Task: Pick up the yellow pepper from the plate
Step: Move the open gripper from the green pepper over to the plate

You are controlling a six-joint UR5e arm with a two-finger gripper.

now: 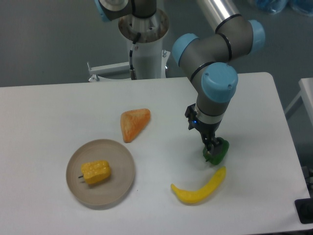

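The yellow pepper point(96, 172) is a lumpy bright-yellow block with a short dark stem. It lies on the round beige plate point(122, 169) at the front left of the table. My gripper point(211, 149) is far to the right of the plate, pointing down at a green pepper point(218, 152). Its fingers are well above the green pepper. They are open, not closed on it.
An orange wedge-shaped toy point(134, 123) lies behind the plate. A long curved yellow banana-like piece point(199, 189) lies at the front, just below the green pepper. The arm's base point(145, 44) stands at the table's far edge.
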